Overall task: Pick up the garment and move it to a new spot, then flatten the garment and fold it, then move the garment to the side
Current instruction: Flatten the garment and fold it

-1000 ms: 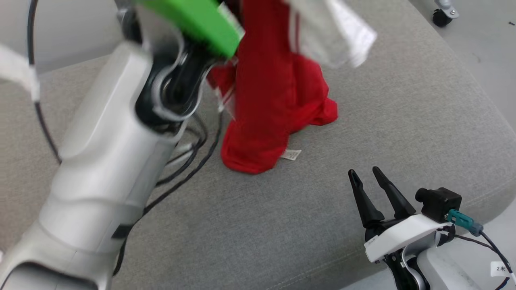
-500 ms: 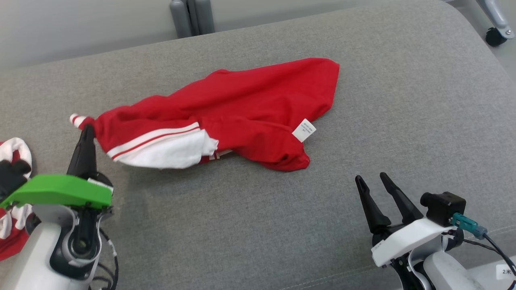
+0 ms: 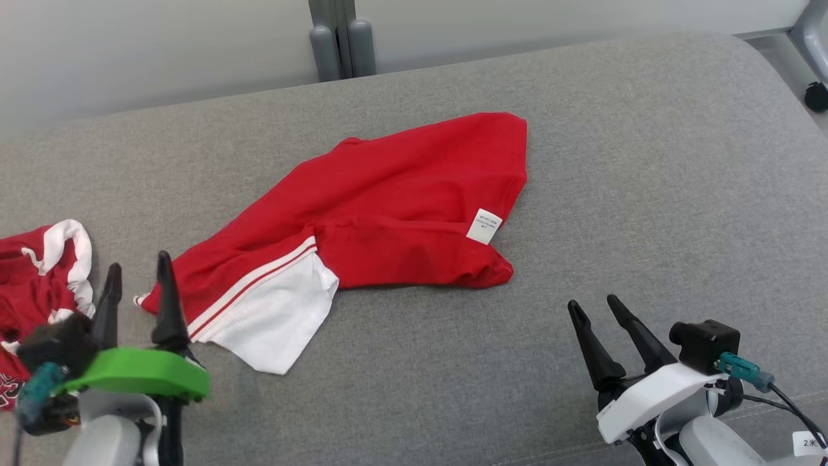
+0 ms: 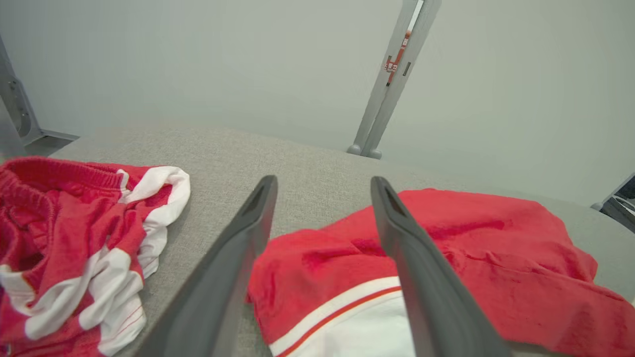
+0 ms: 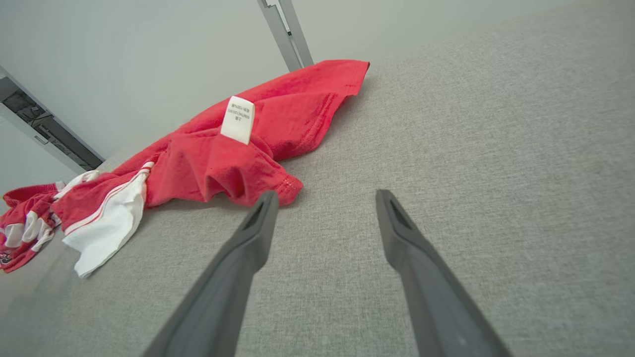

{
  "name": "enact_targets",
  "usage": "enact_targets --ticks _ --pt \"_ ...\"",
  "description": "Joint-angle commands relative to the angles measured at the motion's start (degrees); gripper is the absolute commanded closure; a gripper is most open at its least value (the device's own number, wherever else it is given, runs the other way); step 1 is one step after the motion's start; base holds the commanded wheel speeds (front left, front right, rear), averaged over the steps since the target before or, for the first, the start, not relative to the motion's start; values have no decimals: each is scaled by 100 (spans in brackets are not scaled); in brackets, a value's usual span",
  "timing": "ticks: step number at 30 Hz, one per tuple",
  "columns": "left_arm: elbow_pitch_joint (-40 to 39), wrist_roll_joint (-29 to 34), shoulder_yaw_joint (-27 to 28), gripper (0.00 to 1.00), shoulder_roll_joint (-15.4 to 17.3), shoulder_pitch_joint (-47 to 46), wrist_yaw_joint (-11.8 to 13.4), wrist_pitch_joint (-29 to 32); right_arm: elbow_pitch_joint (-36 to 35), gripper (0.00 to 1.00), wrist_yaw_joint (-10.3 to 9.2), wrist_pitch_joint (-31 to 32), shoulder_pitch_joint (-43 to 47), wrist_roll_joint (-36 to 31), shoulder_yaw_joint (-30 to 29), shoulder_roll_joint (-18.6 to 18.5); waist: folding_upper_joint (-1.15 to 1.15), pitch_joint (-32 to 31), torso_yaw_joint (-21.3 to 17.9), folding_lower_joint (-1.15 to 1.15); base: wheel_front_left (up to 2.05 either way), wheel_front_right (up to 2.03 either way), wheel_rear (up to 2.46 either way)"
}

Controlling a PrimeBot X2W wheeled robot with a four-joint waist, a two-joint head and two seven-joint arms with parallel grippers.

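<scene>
Garment (image 3: 401, 207), red with a white striped part, lies spread on the grey cushion (image 3: 647, 162) in the middle of the frame. Its lower left corner is just beside the left gripper (image 3: 138, 268), whose fingers stand wide apart and hold nothing. At lower right, the right gripper (image 3: 592, 303) is also spread, empty, apart from the garment.

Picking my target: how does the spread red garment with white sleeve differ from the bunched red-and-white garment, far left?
The white-sleeved red garment lies spread out; the bunched garment is crumpled. The first shows a white label, the second a gathered waistband. Both are red and white.
</scene>
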Motion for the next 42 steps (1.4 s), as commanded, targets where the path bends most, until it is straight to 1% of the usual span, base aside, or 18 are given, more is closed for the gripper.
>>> enact_targets --ticks 1,3,4,5,6,9,11,14,18,22,27,28,29,30,34,37,40,42 --pt "-106 448 18 0 -159 298 18 -8 11 0 3 -18 26 34 20 -23 0 -50 23 0 0 0 0" --pt "-306 1018 -16 0 -392 555 -50 -9 15 0 3 -18 31 54 43 -41 0 -69 28 0 0 0 0" --pt "-362 1205 -48 0 -476 651 -107 -9 20 0 3 -18 33 56 52 -46 0 -69 33 0 0 0 0" --pt "-419 1385 -129 0 -566 764 -255 -10 27 0 3 -19 24 57 68 -53 0 -59 36 0 0 0 0" --pt "-380 1493 -247 0 -631 874 -394 -10 33 0 3 -19 13 68 78 -60 0 -52 40 0 0 0 0" --pt "-15 1877 -470 0 -734 1017 -569 -10 27 0 3 -19 -16 81 104 -76 0 -8 55 0 0 0 0" --pt "326 2123 -606 0 -766 934 -600 -11 21 0 3 -19 -61 79 118 -89 0 42 61 0 0 0 0" --pt "860 2351 -703 0 -842 689 -565 -11 21 0 3 -19 -117 82 155 -94 0 128 70 0 0 0 0" --pt "1464 2444 -719 0 -960 479 -544 -11 33 0 3 -19 -165 100 188 -112 0 199 53 0 0 0 0" --pt "1861 2472 -692 0 -1055 273 -609 -11 24 0 3 -19 -225 113 202 -136 0 264 23 0 0 0 0" --pt "2045 2547 -586 0 -1104 97 -573 -11 8 0 3 -19 -251 107 180 -151 0 321 9 0 0 0 0" --pt "1991 2595 -553 20 -1116 51 -562 -11 6 0 3 -19 -246 106 170 -155 0 333 14 0 0 0 0" --pt "1965 2627 -534 54 -1128 39 -556 -11 6 0 3 -19 -242 106 166 -157 0 339 20 0 0 0 0" --pt "1962 2667 -517 100 -1139 52 -565 -12 12 0 3 -19 -236 110 165 -157 0 344 28 0 0 0 0" --pt "2101 2692 -429 100 -1166 74 -634 -12 44 0 3 -19 -247 126 162 -151 0 355 83 0 0 0 0" --pt "2037 2710 -333 100 -1185 76 -640 -12 37 0 3 -19 -325 218 212 -87 0 364 133 0 0 0 0" --pt "1853 2760 -213 100 -1186 134 -659 -12 89 0 3 -19 -461 525 276 -5 0 384 205 0 0 0 0" --pt "1750 2804 -157 100 -1188 177 -685 -12 208 0 2 -8 -541 850 334 56 0 387 266 0 0 0 0"
